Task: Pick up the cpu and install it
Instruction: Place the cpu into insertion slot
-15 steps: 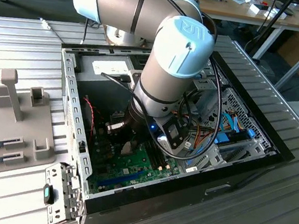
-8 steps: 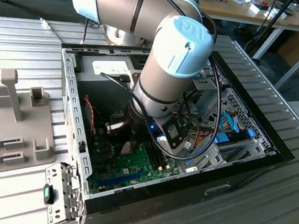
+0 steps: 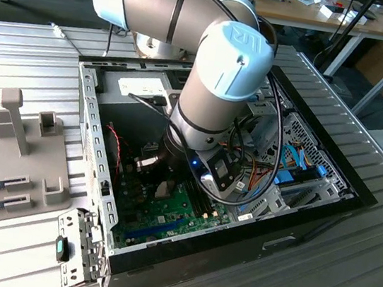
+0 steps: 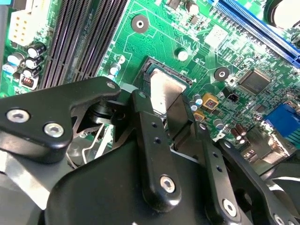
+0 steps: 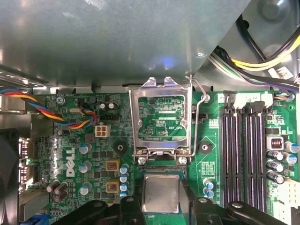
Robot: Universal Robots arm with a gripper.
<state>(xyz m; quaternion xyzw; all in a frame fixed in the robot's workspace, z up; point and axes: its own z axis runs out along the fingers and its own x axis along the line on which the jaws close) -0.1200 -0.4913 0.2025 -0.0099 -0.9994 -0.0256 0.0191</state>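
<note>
A grey robot arm (image 3: pixel 221 83) reaches down into an open computer case (image 3: pixel 91 136) lying on a ribbed metal table (image 3: pixel 344 279). Its black gripper (image 5: pixel 161 200) hangs low over the green motherboard (image 3: pixel 171 211), near the board's middle. In both wrist views the cpu (image 4: pixel 165 89), a small silver square, lies flat between the two black fingers (image 4: pixel 150 136). The jaws are drawn in against its two opposite edges, pinching it. The cpu sits level at the dark socket (image 5: pixel 161 162). Just beyond it, the socket's metal retention frame (image 5: pixel 161 85) stands swung open, showing bare green board through its window. Black memory slots (image 5: pixel 243 154) run parallel along one side of the socket, toward the board's edge.
</note>
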